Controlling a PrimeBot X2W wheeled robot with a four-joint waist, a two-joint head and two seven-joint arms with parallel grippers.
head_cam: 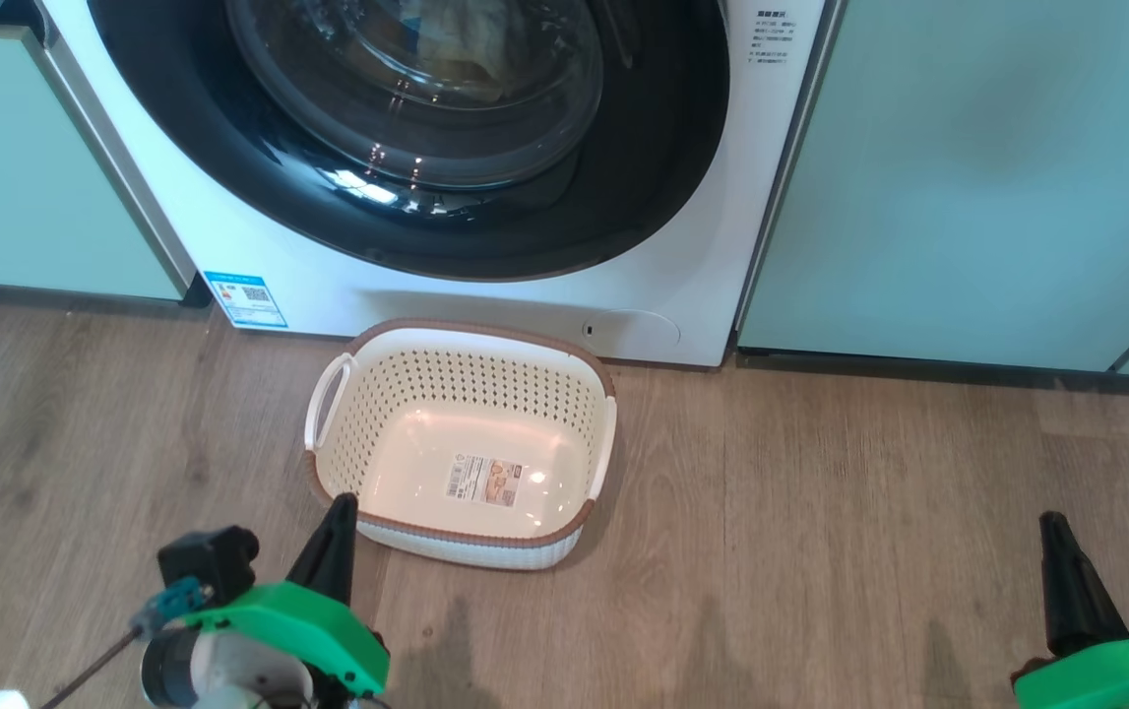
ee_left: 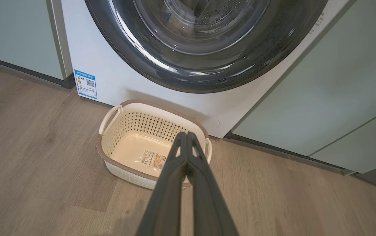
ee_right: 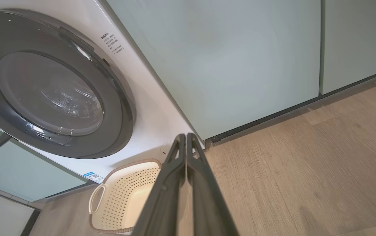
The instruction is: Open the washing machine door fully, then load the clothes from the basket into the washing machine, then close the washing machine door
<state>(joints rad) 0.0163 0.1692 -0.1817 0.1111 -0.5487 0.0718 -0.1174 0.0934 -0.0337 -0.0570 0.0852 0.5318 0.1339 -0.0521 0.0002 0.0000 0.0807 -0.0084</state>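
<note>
The white washing machine (head_cam: pixel 328 286) stands in front of me, and its black-rimmed door (head_cam: pixel 623 197) lies flat against the front, closed. Behind the door's glass, something pale yellow, apparently the clothes (head_cam: pixel 470 49), lies in the drum. On the floor just before the machine sits the cream basket (head_cam: pixel 466 340), holding nothing; the label on its bottom is bare. My left gripper (head_cam: pixel 340 507) is shut and holds nothing, its tip over the basket's near left corner. My right gripper (head_cam: pixel 1051 522) is also shut and holds nothing, well to the right of the basket above the floor.
Pale green cabinet panels (head_cam: pixel 968 177) flank the machine on both sides. A blue QR sticker (head_cam: pixel 246 298) sits at the machine's lower left. Wooden floor (head_cam: pixel 820 512) stretches around the basket to the left, the right and towards me.
</note>
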